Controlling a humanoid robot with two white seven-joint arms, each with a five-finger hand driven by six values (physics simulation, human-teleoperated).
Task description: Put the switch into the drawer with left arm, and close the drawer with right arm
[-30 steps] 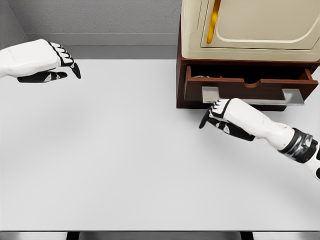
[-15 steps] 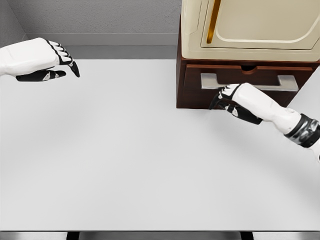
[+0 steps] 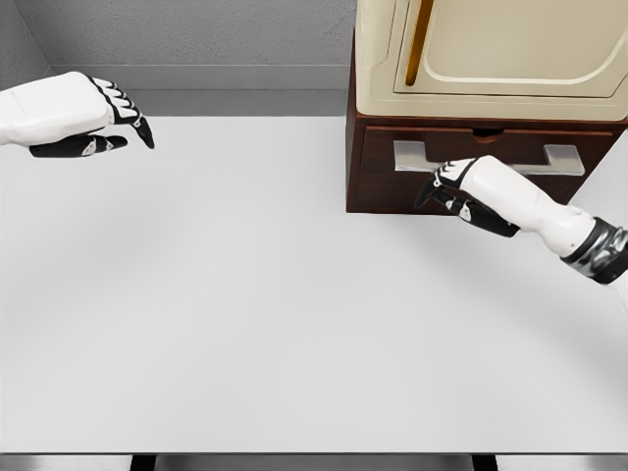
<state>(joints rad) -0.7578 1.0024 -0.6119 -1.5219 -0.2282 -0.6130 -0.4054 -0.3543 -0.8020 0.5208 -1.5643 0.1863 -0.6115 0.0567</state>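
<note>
The brown drawer (image 3: pixel 383 167) at the base of the cabinet sits pushed flush into its frame, its silver handle (image 3: pixel 491 157) across the front. My right hand (image 3: pixel 442 188) rests against the drawer front just below the handle, fingers curled loosely and holding nothing. My left hand (image 3: pixel 118 123) hovers at the far left above the white table (image 3: pixel 245 314), fingers relaxed and empty. The switch is hidden from view.
A cream cabinet (image 3: pixel 491 54) with a gold vertical handle (image 3: pixel 419 41) stands on the brown base at the back right. A grey wall runs behind the table. The table's front edge lies along the bottom of the view.
The drawer went from pulled out to fully shut as my right hand pushed it inward. The left hand barely shifted.
</note>
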